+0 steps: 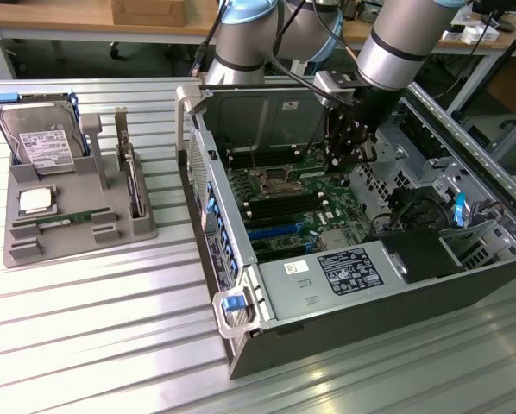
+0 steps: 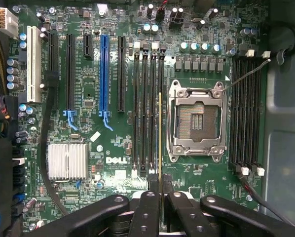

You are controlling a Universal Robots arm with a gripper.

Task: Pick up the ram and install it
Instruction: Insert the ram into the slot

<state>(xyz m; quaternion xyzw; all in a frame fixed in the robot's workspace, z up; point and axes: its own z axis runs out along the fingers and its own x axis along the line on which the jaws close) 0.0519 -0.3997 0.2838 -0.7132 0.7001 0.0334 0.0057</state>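
Fingers (image 2: 148, 210) of the gripper (image 2: 160, 197) clamp the ram (image 2: 160, 138) edge-on, just above the black memory slots (image 2: 148, 108) beside the empty CPU socket (image 2: 196, 121).

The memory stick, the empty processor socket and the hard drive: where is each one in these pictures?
Memory stick (image 2: 160, 138): wrist view, on its thin edge, held above the slots.
Processor socket (image 2: 196, 121): wrist view, on the open pin field inside the metal frame.
Hard drive (image 1: 44, 142): exterior view, on its white label, in the grey holder.
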